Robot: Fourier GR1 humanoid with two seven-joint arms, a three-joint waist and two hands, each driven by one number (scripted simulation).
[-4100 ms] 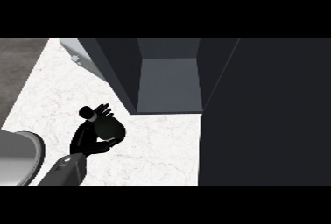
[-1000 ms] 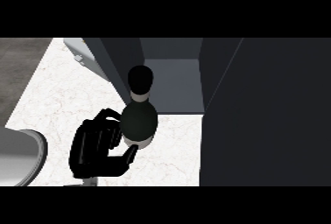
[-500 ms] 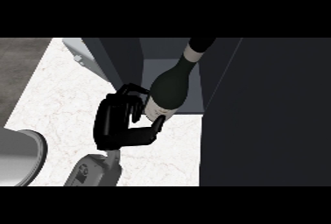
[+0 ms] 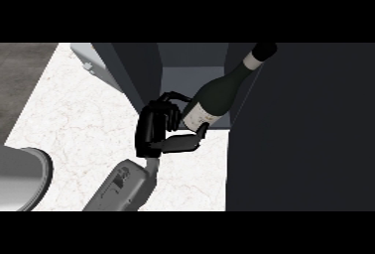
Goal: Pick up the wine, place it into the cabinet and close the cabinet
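So there's just one wine bottle [image 4: 219, 96] here, dark glass with a pale label and a light band on the neck, tilted with its neck up-right in front of the open grey cabinet [image 4: 192, 79]. One black hand [image 4: 162, 130], the left, is curled around its lower body. White marbled counter [image 4: 81, 124], one rounded grey object [image 4: 22, 176] at the left edge.

Wine bottle [image 4: 219, 96] now farther into cabinet [image 4: 190, 64], more tilted.

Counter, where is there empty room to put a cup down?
The white marble counter lies bare left of the left hand, up to the grey round rim. The open grey cabinet is crowded by the dark green wine bottle.
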